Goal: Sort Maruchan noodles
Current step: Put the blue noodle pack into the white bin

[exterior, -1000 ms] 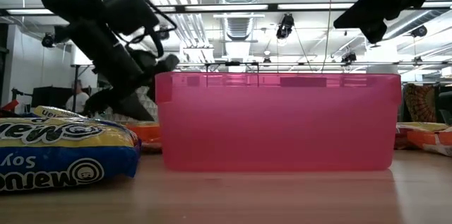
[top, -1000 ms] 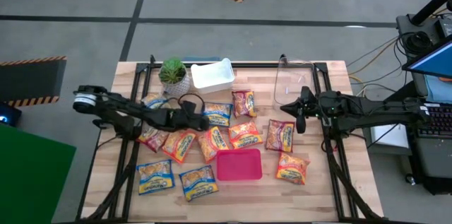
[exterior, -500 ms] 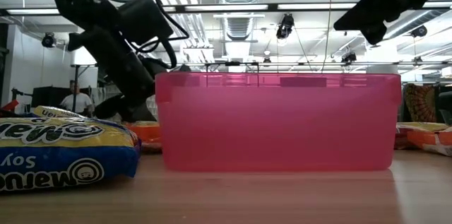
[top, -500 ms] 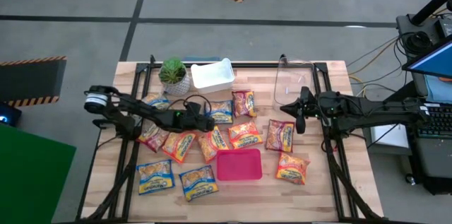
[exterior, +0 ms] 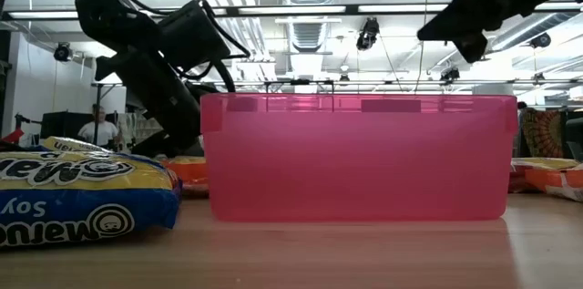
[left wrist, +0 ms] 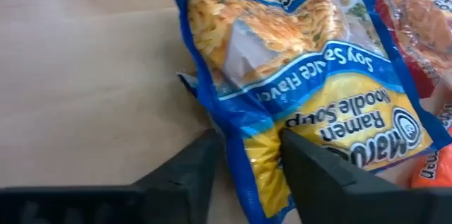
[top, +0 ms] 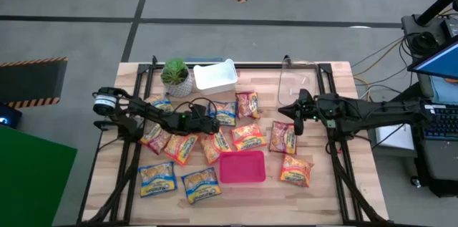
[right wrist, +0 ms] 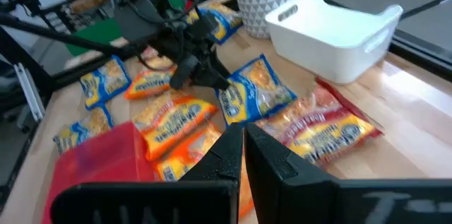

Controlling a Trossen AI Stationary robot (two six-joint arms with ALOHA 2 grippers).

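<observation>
1. While the left gripper (top: pixel 212 124) sits low mid-table, its two dark fingers (left wrist: pixel 191 174) straddle the edge of a blue-and-yellow crinkly plastic soy sauce noodle packet (left wrist: pixel 304 90); the claw is narrowed on that edge, and the packet lies flat on the wooden table (top: pixel 336 191).
2. That same packet lies just behind the centre of the table in the high view (top: pixel 222 114), with a dark red packet (top: pixel 247 104) just beside it on the right.
3. Right gripper (top: pixel 298 122) hangs above the table on the right side, fingers pressed together, holding nothing; it is over a dark red packet (top: pixel 283 137).
4. Pink rectangular plastic bin (top: pixel 242 167) stands near the front middle; orange-yellow packets (top: pixel 248 136) lie just behind it.
5. More orange-yellow packets (top: pixel 180 146) lie left of the bin, near the left arm.
6. Two blue-and-yellow packets (top: pixel 157 179) lie at the front left, side by side, well apart from the grippers.
7. One orange-yellow packet (top: pixel 295 170) lies front right of the pink bin.
8. White plastic bin (top: pixel 215 75) stands at the back, next to a small potted green plant (top: pixel 175 74).
9. Clear plastic bin (top: pixel 298 82) stands at the back right.
10. Low view: a person (exterior: pixel 98 127) shows far in the room behind.
</observation>
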